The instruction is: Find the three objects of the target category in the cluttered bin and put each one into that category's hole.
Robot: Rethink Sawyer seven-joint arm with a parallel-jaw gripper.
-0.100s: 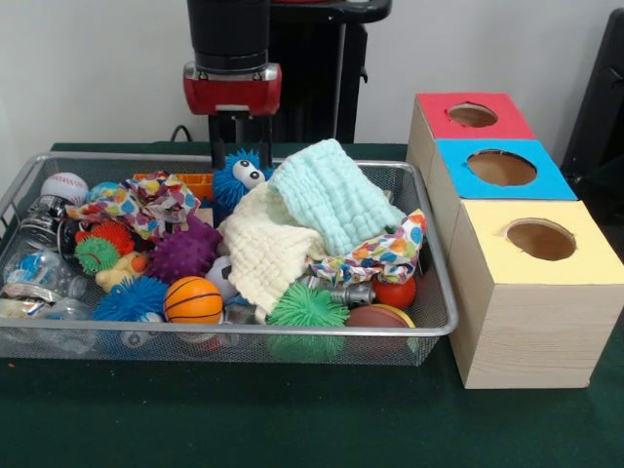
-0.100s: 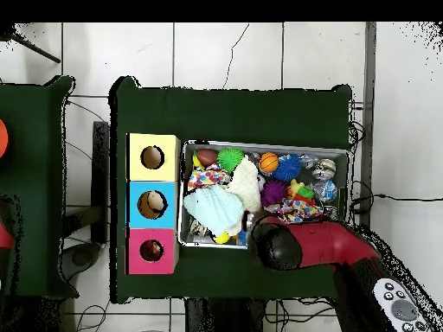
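Note:
A wire mesh bin [image 1: 292, 330] [image 2: 266, 144] holds a jumble of toys and cloths. My gripper [image 1: 241, 156] hangs open at the bin's far side, its fingers [image 1: 216, 141] straddling the top of a blue fuzzy toy with eyes [image 1: 239, 178]. Nothing is held. Balls show in the pile: a baseball [image 1: 64, 185], a basketball [image 1: 193, 299] [image 2: 269, 162] and an orange ball [image 1: 395, 292]. Spiky balls lie among them: green [image 1: 307, 307] [image 2: 229, 158], purple [image 1: 183, 252] and blue [image 1: 132, 297]. In the overhead view the arm [image 2: 290, 244] hides the gripper.
A mint cloth [image 1: 331, 195] [image 2: 212, 207], a cream cloth [image 1: 268, 249] and patterned cloths [image 1: 146, 200] cover the middle. Clear bottles [image 1: 39, 273] lie at the bin's left end. Beside the bin stand red [image 1: 473, 115], blue [image 1: 501, 168] and yellow [image 1: 540, 239] boxes with round holes.

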